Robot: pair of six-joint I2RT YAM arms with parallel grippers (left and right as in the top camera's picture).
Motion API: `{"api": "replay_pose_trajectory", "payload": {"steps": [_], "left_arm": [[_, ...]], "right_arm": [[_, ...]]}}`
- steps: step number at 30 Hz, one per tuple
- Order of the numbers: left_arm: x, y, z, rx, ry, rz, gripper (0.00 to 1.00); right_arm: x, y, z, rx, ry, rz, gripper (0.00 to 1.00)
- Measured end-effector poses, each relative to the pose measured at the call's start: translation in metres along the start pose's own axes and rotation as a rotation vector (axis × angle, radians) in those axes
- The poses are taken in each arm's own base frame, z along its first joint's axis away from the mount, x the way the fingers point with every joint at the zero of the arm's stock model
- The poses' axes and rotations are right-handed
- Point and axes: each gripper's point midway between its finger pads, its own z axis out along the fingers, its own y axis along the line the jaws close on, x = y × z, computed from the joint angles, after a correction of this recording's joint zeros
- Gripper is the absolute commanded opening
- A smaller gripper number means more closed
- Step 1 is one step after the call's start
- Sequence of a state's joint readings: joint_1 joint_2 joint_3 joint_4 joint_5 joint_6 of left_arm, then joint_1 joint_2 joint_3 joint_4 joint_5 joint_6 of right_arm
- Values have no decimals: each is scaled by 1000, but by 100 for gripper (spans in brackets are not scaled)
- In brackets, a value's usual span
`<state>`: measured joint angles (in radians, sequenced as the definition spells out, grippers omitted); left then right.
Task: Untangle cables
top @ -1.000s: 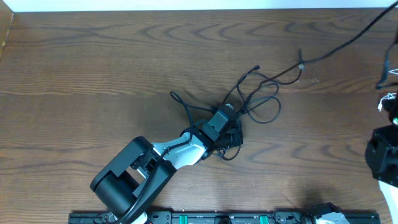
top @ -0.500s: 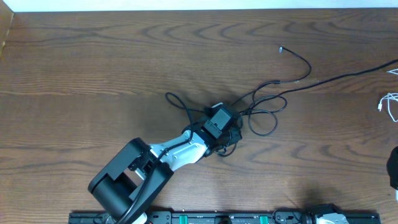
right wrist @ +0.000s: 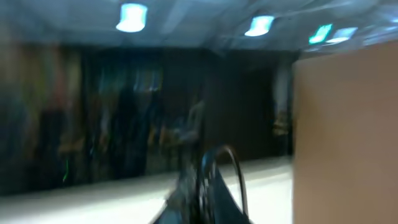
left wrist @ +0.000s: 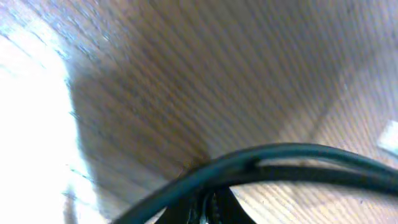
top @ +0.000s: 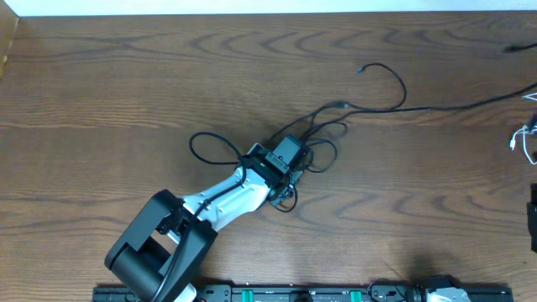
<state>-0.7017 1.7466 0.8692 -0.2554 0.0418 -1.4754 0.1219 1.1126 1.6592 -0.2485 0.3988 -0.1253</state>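
Left gripper [top: 291, 158] is clamped shut on the black cables [top: 315, 126] knot, mid table [top: 126, 84]. One strand runs off to the rt edge, and the white cable [top: 527, 138] sits there too. Right gripper [right wrist: 199, 196] is closed. Its wrist cam is v blurry, w/ a thin loop by the tips.

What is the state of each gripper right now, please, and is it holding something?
Left gripper: closed on the black cable.
Right gripper: closed; a thin cord rises near it, but blur hides any grip.

Black cables [top: 404, 88] and one white cable [top: 527, 132] on a dark brown, wavy-grained wooden table [top: 126, 84].
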Motion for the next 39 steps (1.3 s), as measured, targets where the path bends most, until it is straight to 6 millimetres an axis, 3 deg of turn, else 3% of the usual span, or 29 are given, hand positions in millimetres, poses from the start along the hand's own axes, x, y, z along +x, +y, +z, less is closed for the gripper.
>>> {"api": "replay_pose_trajectory", "payload": {"steps": [4, 8, 14, 18, 20, 24, 27, 29, 34, 39], "left_arm": [[-3, -6, 1, 26, -18, 52, 8], [-4, -8, 1, 36, -25, 98, 8], [-4, -8, 1, 36, -26, 147, 8], [-3, -10, 0, 45, -22, 223, 8], [-3, -9, -2, 50, -13, 294, 8], [-5, 10, -12, 11, 4, 484, 8], [-5, 19, -30, 17, 8, 636, 8], [-5, 12, -52, 70, -13, 734, 8], [-6, -7, -129, 250, -130, 969, 8], [-11, -15, -192, 404, -285, 1062, 8]], "right_arm": [[70, 28, -8, -157, 239, -98, 1], [133, 51, -31, -312, 377, -124, 2], [228, 62, -72, -401, 507, -106, 1], [273, 67, -82, -392, 561, -4, 5], [279, 69, -81, -385, 566, 41, 6], [270, 71, -75, -376, 530, 99, 10], [273, 72, -76, -372, 549, 123, 15], [274, 72, -77, -369, 554, 132, 19], [274, 72, -77, -365, 559, 152, 33], [274, 81, -82, -409, 580, 220, 42]]}}
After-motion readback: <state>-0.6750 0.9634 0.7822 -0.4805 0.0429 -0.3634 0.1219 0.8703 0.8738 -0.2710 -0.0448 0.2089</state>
